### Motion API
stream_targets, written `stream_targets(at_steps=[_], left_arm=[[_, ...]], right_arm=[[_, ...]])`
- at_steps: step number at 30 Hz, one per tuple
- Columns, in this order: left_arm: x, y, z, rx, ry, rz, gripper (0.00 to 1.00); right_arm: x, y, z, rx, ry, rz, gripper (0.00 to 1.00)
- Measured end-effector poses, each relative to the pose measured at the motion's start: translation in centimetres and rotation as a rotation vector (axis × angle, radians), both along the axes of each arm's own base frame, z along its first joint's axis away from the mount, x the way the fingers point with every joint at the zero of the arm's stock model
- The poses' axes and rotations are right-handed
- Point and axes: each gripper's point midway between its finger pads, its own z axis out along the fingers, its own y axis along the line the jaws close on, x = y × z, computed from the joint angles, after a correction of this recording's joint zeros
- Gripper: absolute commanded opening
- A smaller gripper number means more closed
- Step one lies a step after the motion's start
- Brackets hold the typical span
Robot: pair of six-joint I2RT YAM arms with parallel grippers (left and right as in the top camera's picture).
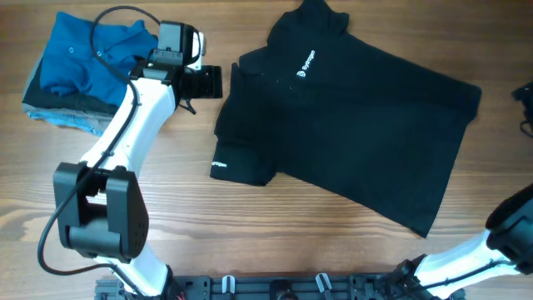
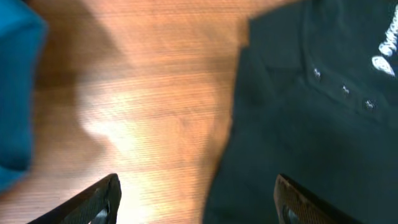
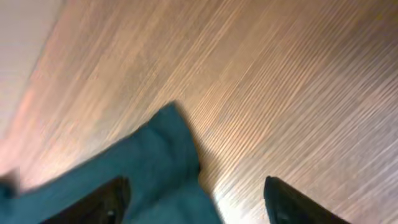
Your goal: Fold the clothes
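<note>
Polo shirt is being borne flat by the table, collar at the far side. Garment stack is being supported well left of the shirt. Left gripper is being held between them, just beside the shirt's left edge.

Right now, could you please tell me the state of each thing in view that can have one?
Black polo shirt: spread flat, logo up, not yet folded.
Blue polo shirt: loosely folded, on top of the stack.
Left pincer: open, over the black shirt's edge, holding nothing.
Right pincer: open, just off the black shirt's right edge.
</note>
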Motion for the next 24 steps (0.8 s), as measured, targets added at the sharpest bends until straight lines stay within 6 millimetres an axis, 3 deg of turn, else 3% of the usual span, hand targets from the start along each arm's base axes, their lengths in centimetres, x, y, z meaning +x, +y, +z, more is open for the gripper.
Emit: stream_targets(at_steps=[4,6,10,11,12,15,17,20,24], left_arm=[[-2.4,-2.4,-0.9,-0.019,0.088,-0.065,0.59],[-3.6,-3.5,-1.7,-0.016,0.118,-0.104,0.50],[-5.4,-3.9,-4.0,-0.005,0.181,-0.130,0.58],[-5.7,-3.8,-4.7,-0.001,0.199,-0.129,0.59],[-5.7,-3.8,-5.2,0.001,0.205,-0.133,0.61],[-5.0,-4.0,-5.3,-0.002,0.179,-0.136,0.64],[-4.8,-4.1,-5.2,-0.007,0.168,-0.138,0.66],[-4.7,-4.2,-5.2,-0.008,0.168,-0.138,0.70],[-4.7,-4.2,-5.2,-0.008,0.167,-0.138,0.77]], right_arm=[[-0.3,3.7,1.5,0.137,-0.032,0.101,0.72],[-1.2,6.7,2.2,0.222,-0.010,0.147,0.62],[-3.4,12.3,1.8,0.339,0.128,0.223,0.37],[-3.8,14.0,0.8,0.344,0.189,0.247,0.20],[-4.3,15.2,-0.3,0.348,0.237,0.257,0.11],[-6.3,18.5,-4.4,0.359,0.384,0.272,0.04],[-9.3,20.5,-8.1,0.375,0.514,0.258,0.04],[-13.3,20.5,-11.6,0.359,0.637,0.186,0.04],[-15.8,19.5,-13.7,0.325,0.669,0.068,0.04]])
